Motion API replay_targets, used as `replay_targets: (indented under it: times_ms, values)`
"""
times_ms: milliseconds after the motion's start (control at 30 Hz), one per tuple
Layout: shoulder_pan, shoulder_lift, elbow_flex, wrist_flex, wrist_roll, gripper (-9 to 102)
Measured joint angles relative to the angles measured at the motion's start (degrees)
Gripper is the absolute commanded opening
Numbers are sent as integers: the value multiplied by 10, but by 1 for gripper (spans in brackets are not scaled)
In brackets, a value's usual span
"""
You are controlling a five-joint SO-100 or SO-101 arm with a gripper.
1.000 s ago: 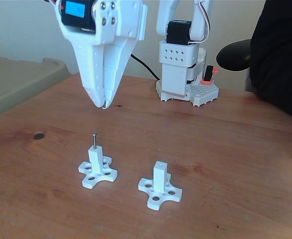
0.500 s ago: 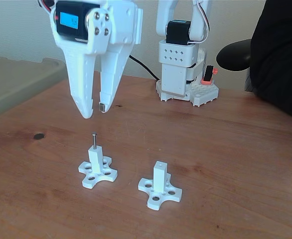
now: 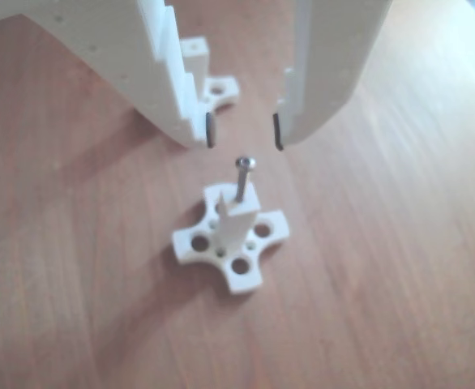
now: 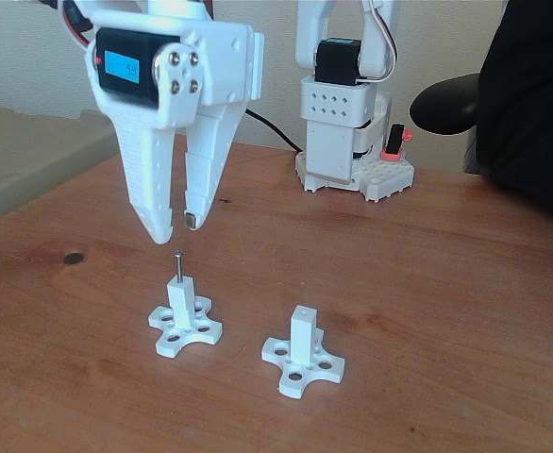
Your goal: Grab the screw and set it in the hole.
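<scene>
A thin silver screw [image 4: 177, 265] stands upright in the top of the left white post [image 4: 182, 304] in the fixed view, its head [image 3: 246, 164] showing in the other view. My gripper [image 4: 177, 226] hangs open just above it, and the dark-padded fingertips [image 3: 209, 130] sit either side of the head line, not touching it. To the right stands a second white post [image 4: 302, 337] on a cross-shaped base. The tiny hole [image 4: 302, 310] in its end face holds nothing. That post [image 3: 197, 49] appears behind the left finger in the other view.
The arm's white base [image 4: 343, 123] stands at the back of the wooden table [image 4: 446, 283]. A beige lid or tray [image 4: 31, 151] lies at the left. A person in dark clothing [image 4: 531, 104] sits at the right beside a black chair arm [image 4: 444, 104]. A dark spot [image 4: 73, 258] marks the wood.
The gripper went from shut to open, shifted a little left and came down closer over the screw. The screw and both posts have not moved.
</scene>
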Motion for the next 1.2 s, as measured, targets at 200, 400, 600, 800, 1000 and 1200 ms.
replay_targets:
  times_ms: [200,400,600,800,1000,1200]
  values:
    - [-2,-1,-2,0,0,9]
    - [-2,-16,-7,-1,0,9]
    - [-2,-22,-8,-11,0,9]
    - [-2,-24,-8,-12,0,9]
    - [-2,-40,-13,-12,0,9]
    - [-2,-46,-16,-12,0,9]
